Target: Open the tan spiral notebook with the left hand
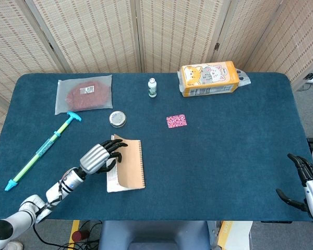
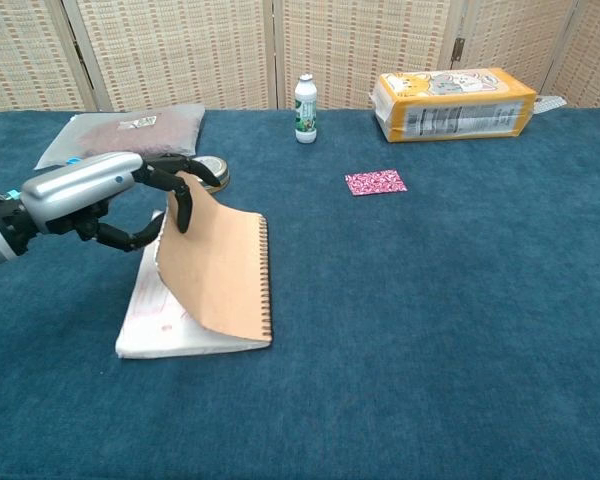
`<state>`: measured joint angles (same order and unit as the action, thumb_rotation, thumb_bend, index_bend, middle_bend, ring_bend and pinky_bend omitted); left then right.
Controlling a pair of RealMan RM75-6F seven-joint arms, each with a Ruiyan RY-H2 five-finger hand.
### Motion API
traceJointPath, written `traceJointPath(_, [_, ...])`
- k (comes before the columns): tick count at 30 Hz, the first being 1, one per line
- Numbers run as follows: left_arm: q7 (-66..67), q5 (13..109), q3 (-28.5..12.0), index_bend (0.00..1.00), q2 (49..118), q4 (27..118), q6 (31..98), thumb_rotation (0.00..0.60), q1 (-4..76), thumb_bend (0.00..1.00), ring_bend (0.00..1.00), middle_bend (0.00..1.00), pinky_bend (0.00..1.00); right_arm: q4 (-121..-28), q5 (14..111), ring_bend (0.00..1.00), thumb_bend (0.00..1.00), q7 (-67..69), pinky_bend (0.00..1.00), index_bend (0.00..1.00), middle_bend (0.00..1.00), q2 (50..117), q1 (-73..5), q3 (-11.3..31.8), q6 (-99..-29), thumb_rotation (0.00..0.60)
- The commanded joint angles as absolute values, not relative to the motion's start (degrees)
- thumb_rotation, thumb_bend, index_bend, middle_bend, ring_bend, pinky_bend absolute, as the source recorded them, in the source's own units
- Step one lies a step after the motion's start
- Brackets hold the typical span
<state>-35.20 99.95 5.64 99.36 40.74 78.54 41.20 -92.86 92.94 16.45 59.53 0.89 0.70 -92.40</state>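
Left hand (image 2: 100,195) fingers (image 2: 180,205) pinched the notebook (image 2: 215,275) cover's free edge, lifting it off the pages, right hand (image 1: 305,190) idle, released

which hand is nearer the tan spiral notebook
Left. The left hand holds the lifted cover of the tan spiral notebook; the right hand sits far off at the table's right edge, holding nothing.
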Motion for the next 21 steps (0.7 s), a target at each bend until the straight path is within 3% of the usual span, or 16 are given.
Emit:
traceJointPath(1, [-34.5, 100.1, 6.3, 0.64, 96.9, 41.6, 79.3, 0.600, 40.2, 0.66, 0.15, 0.22, 0.26, -93.0, 93.1, 0.10, 0.26, 16.3, 0.15, 0.00, 0.15, 59.5, 0.8, 0.7, -92.4, 0.600])
traceJointPath(12, [-33.2, 100.1, 6.9, 0.64, 89.0, 45.6, 80.1, 0.600, 38.7, 0.66, 0.15, 0.22, 0.26, -93.5, 93.6, 0.10, 0.26, 15.7, 0.15, 0.00, 0.15, 59.7, 0.3, 0.8, -92.0, 0.600])
traceJointPath(21, [-23.2, 105.4, 6.4, 0.61, 84.0, 57.9, 79.1, 0.600, 44.1, 0.66, 0.15, 0.22, 0.26, -93.2, 93.6, 0.10, 0.26, 16.1, 0.15, 0.00, 0.15, 59.7, 1.1, 0.6, -93.1, 0.600])
